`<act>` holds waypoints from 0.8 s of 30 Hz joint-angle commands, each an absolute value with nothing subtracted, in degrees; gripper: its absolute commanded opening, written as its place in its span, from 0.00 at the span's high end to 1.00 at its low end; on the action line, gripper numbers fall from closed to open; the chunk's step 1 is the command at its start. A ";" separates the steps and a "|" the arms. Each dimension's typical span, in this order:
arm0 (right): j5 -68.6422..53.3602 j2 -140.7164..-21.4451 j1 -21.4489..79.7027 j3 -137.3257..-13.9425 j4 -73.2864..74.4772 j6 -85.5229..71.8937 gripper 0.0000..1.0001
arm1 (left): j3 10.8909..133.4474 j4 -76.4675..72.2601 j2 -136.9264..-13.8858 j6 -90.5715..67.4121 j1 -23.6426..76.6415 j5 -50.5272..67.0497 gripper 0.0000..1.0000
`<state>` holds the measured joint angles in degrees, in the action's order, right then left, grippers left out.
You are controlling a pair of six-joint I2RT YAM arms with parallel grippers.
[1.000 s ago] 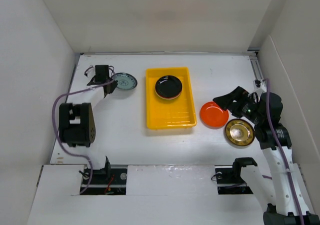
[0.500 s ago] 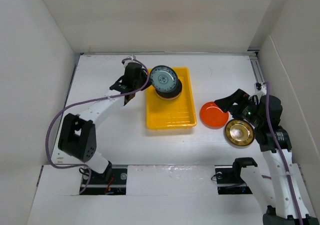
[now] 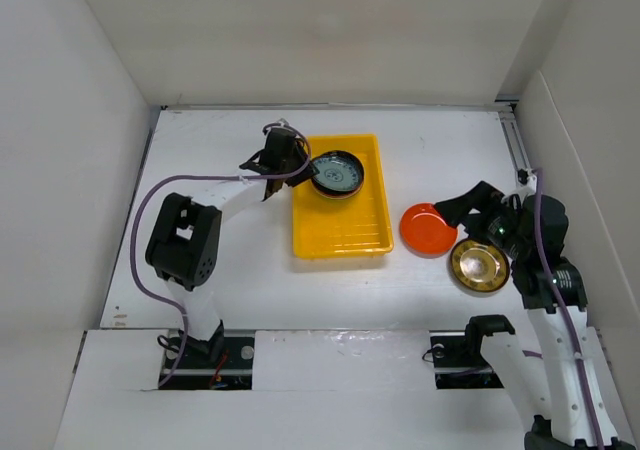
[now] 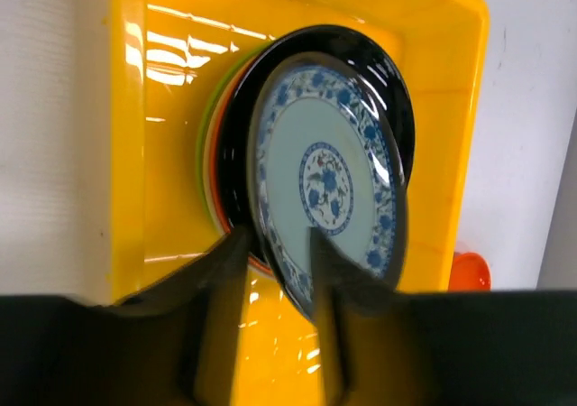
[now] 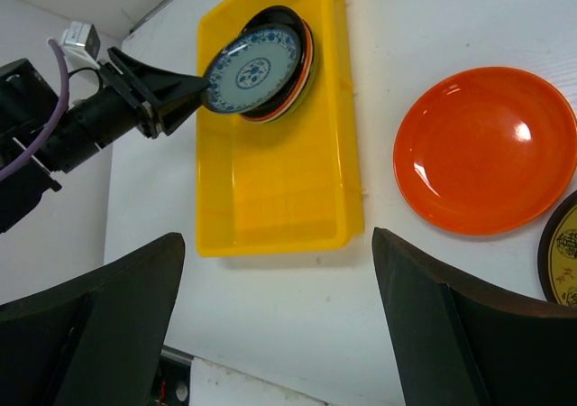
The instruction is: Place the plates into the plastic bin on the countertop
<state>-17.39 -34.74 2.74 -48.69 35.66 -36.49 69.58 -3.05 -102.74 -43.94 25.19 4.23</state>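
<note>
My left gripper (image 3: 300, 167) is opening at the rim of the teal-blue patterned plate (image 3: 338, 173). The plate leans tilted on a stack in the yellow plastic bin (image 3: 340, 232). In the left wrist view the gripper's fingers stand apart at the plate's rim over the black plate (image 4: 383, 77), with orange and lime green rims beneath. My right gripper (image 3: 452, 206) is open and empty above an orange plate (image 3: 428, 228). A gold-brown plate (image 3: 479, 265) lies to its right. In the right wrist view the gripper (image 5: 279, 334) is wide open, with the orange plate (image 5: 487, 149) ahead on the right.
The bin (image 5: 270, 180) has a bare near half. White walls close in the countertop (image 3: 230, 250) at the left, back and right. The left arm's cable loops over the left side of the countertop.
My left arm carried the teal-blue plate from the far left of the countertop over to the bin and lowered it onto the black plate's stack. The right arm barely moved.
</note>
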 commanded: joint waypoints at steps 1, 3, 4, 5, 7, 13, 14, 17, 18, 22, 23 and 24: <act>-15.48 -34.37 2.81 -48.08 35.33 -37.00 0.09 | 73.30 -6.06 -102.04 -43.95 25.58 6.15 0.66; -14.42 -34.37 2.81 -47.55 35.33 -37.53 0.08 | 73.30 -6.06 -101.52 -43.95 26.19 6.15 0.39; -13.89 -34.89 2.81 -47.55 35.94 -37.53 0.08 | 72.78 -6.06 -100.90 -43.95 26.19 6.15 0.32; -13.02 -34.89 2.81 -46.85 35.95 -38.05 0.07 | 72.77 -6.06 -99.16 -43.95 26.71 6.15 0.27; -11.35 -36.91 2.81 -45.62 35.34 -38.58 0.07 | 72.25 -6.06 -97.04 -43.34 27.25 6.68 0.02; -9.05 -43.76 -0.61 -42.80 34.19 -42.09 0.07 | 70.41 -3.08 -87.46 -42.10 30.06 6.59 0.00; -10.27 -43.77 -0.62 -41.32 34.19 -43.14 0.07 | 69.01 -2.55 -85.01 -41.58 30.06 6.59 0.00; -8.63 -39.13 -0.62 -38.86 34.19 -48.41 0.07 | 65.41 -0.89 -81.05 -41.57 30.06 5.98 0.00; -7.74 -37.72 -0.62 -37.19 34.19 -49.73 0.07 | 64.69 -0.88 -79.73 -41.57 30.06 5.98 0.00; -6.33 -32.61 -0.62 -32.28 34.02 -54.75 0.09 | 62.40 2.89 -73.23 -41.57 30.06 3.79 0.00; -6.33 -32.09 -0.62 -31.21 34.01 -56.67 0.11 | 61.62 4.21 -72.34 -41.57 30.06 3.78 0.00; -6.33 -32.08 -0.62 -30.16 33.14 -57.47 0.11 | 61.61 4.74 -71.55 -41.57 30.06 3.08 0.00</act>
<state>-8.10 -32.42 -0.40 -32.62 35.44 -51.83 63.05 1.32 -74.22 -42.44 30.22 4.80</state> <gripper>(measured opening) 0.897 0.997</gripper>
